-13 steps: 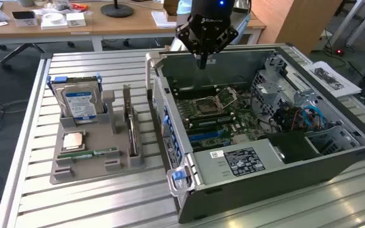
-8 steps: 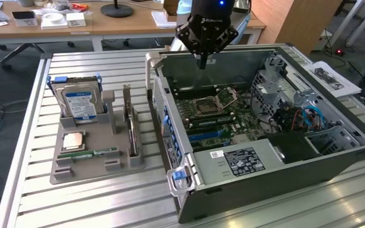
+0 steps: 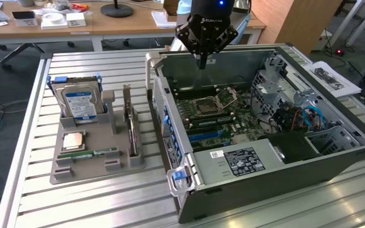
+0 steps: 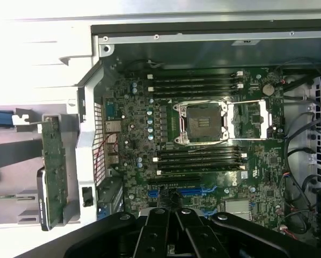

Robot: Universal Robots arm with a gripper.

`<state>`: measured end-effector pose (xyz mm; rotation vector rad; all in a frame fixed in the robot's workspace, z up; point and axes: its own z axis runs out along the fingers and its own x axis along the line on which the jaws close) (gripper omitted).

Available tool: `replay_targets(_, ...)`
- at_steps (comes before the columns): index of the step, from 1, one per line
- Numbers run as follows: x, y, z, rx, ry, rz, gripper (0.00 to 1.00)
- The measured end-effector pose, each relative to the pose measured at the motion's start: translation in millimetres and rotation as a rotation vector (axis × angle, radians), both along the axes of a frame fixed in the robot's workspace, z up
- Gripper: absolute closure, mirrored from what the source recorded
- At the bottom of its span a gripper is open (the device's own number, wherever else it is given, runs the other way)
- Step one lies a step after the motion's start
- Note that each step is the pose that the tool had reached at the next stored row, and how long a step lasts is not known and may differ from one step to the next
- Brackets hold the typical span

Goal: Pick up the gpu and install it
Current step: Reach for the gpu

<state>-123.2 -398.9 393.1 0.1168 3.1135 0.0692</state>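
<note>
So the gripper [image 3: 201,64] is clenched right now, fingers pressed together into 1 point, and there's nothing between them. It hangs over the open PC case [image 3: 258,175], toward the far wall as the exterior view sees it, above the motherboard [image 3: 214,114]. From the wrist view, the closed gripper [image 4: 172,208] sits right by the blue expansion slots on the motherboard [image 4: 203,156].

The gpu [image 3: 131,128] is not picked up. It stands on its thin edge in a slot of the grey holder tray [image 3: 65,173], which sits on the slatted metal table [image 3: 93,66]. That puts it just beside the case's outer wall, on the exterior view's left, and well apart from the gripper. In the wrist view the gpu [image 4: 54,161] shows as a green board seen edge-on, outside the case wall.

Other stuff in the same tray:
- A blue-labelled hard drive [image 3: 80,102] stands upright at the far end.
- A CPU chip [image 3: 73,140] lies flat nearer the camera.
- 1 green RAM stick [image 3: 97,153] stands on its long edge next to the chip.

Inside the case, the CPU socket [image 4: 201,121] has its metal frame flipped open (no chip in it that I can see). Rows of dark memory slots run along 2 sides of it.
</note>
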Motion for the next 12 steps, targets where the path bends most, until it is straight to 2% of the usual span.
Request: replay_targets(12, -15.5, 0.0, 0.1, -0.0002, 0.0002, 0.000, 0.89)
